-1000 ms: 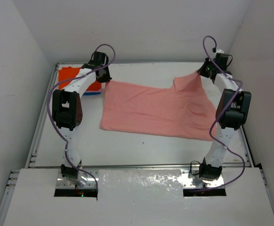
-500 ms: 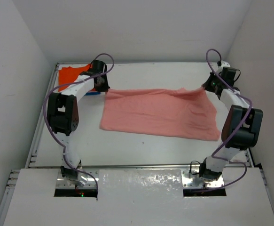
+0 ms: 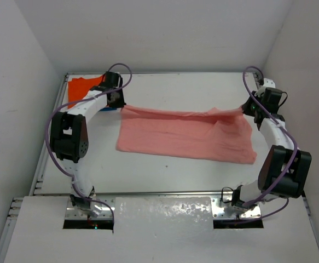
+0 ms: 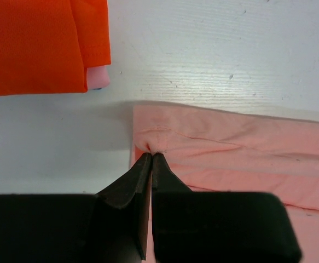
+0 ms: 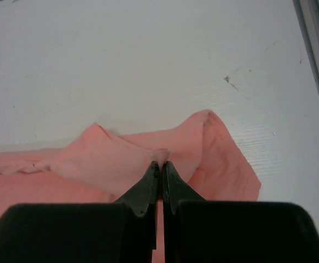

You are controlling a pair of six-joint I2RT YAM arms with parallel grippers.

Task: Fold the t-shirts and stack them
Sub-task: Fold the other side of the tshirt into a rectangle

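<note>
**Work surface.** A white table (image 3: 164, 170) with fine scratches, enclosed by plain white walls (image 3: 164, 33) at the rear and on both sides. A metal rail (image 3: 43, 159) runs along the left edge of the table.

**Workpieces.** The pink t-shirt (image 3: 186, 137) lies spread across the middle of the table. Its far edge is turned over toward the near side as a narrow doubled band. The orange t-shirt (image 3: 81, 87) lies folded in the far left corner, apart from the pink one.

**Grippers.** The left gripper (image 4: 151, 156) is fully closed, with the far left corner of the pink t-shirt pinched between its fingers. The right gripper (image 5: 160, 163) is likewise fully closed on the far right corner, where the cloth puckers.

**Change against one second ago.** Both grippers have moved toward the near side. The right corner was then lifted into a peak and is still held up. The far edge then lay flat and farther back, and is now folded over. The right arm (image 3: 282, 164) has swung its elbow nearer and outward.
</note>
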